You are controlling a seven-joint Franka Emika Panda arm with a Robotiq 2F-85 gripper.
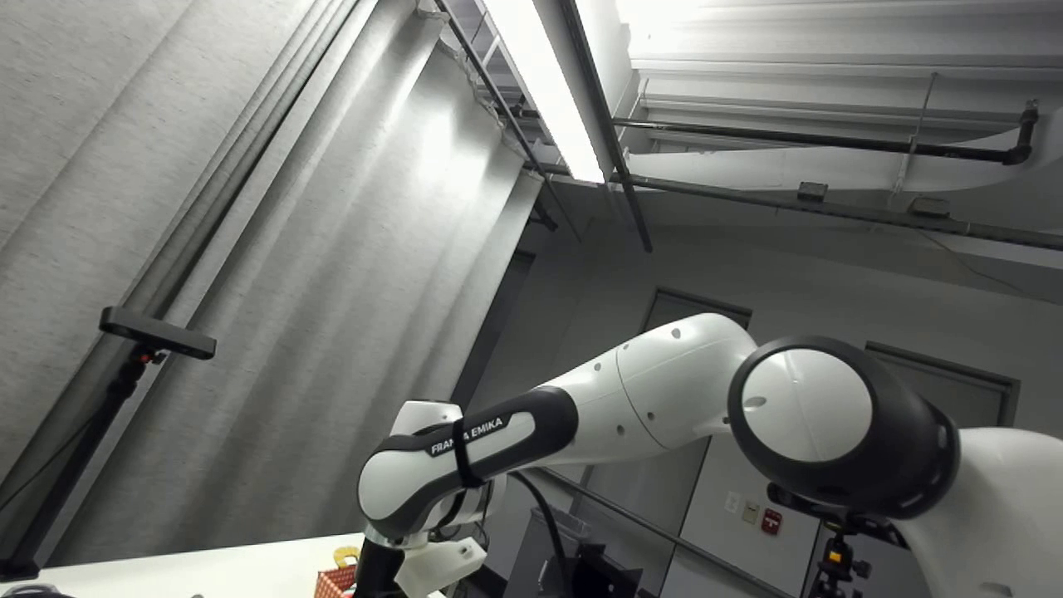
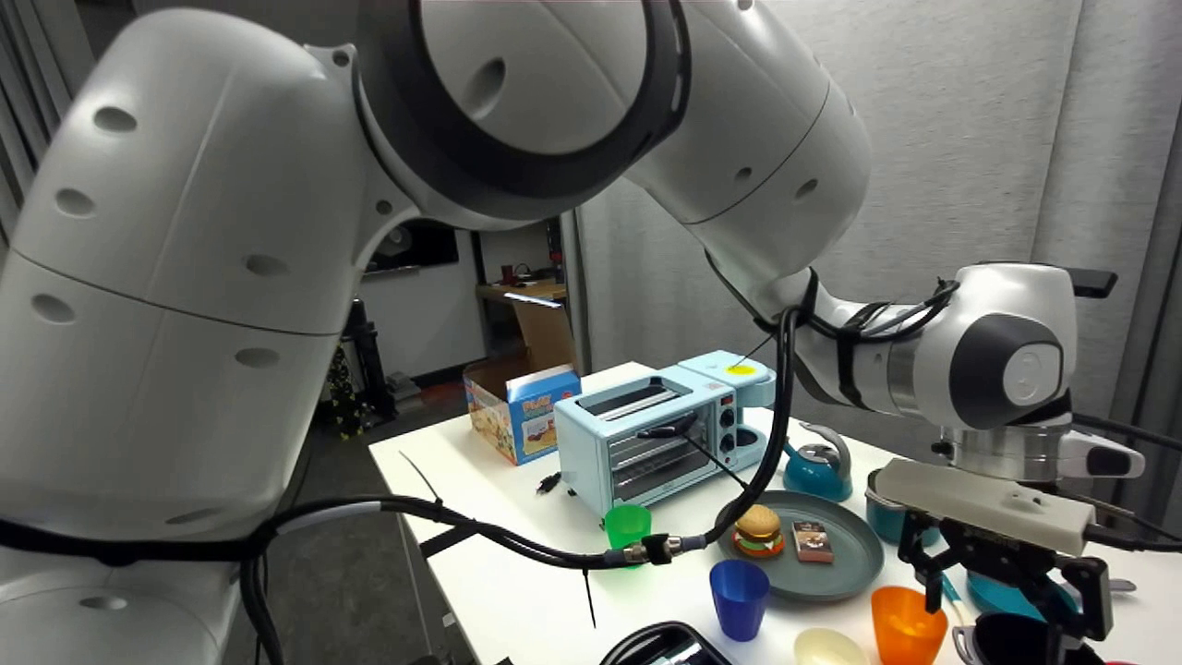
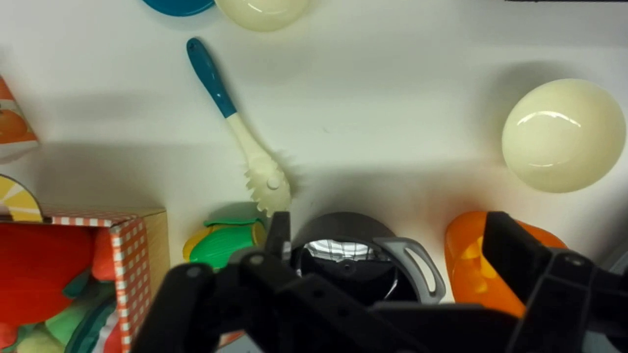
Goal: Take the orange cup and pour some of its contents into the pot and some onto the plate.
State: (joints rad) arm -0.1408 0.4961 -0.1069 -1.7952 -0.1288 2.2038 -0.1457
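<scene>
The gripper [image 3: 390, 225] gapes wide; below, between its fingers [image 3: 510, 250], a part-hidden black pot [image 3: 346, 225]; beside that, masked partly by one finger, the orange cup [image 3: 461, 264]; farther off, in an exterior view, a grey plate [image 2: 861, 554], edge partly behind a cable [image 2: 783, 397].

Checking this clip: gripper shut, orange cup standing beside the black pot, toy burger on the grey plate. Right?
The gripper is the slip: it is open, not shut, its fingers wide apart in the wrist view. The rest is right: the orange cup stands beside the black pot, and the toy burger is on the grey plate.
</scene>
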